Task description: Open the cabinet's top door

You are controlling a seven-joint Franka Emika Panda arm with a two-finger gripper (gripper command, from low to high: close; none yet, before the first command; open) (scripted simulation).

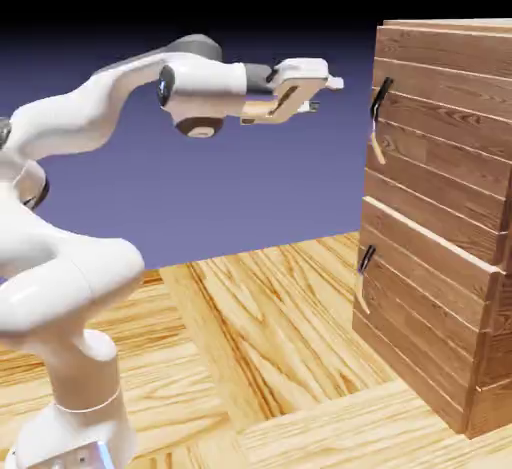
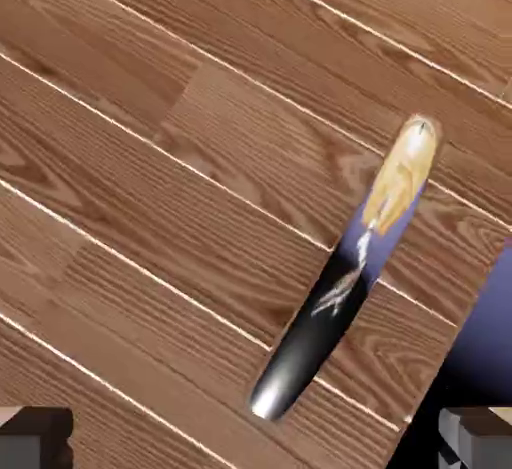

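exterior view: the claw [image 1: 322, 95], fingers apart, hangs left of the cabinet's top door [image 1: 440, 122]; straddling its upright handle [image 1: 379, 107] squarely before closing should give the firmest pull.

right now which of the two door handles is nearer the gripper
The long curved dark bar handle on the upper plank door: it's level with the open gripper; the lower door's handle sits well below.

Open gap between white, two-finger gripper [image 1: 325, 95] and brown wooden plank cabinet [image 1: 440, 127] at right; dark curved bar handle [image 1: 380, 107] juts into it.
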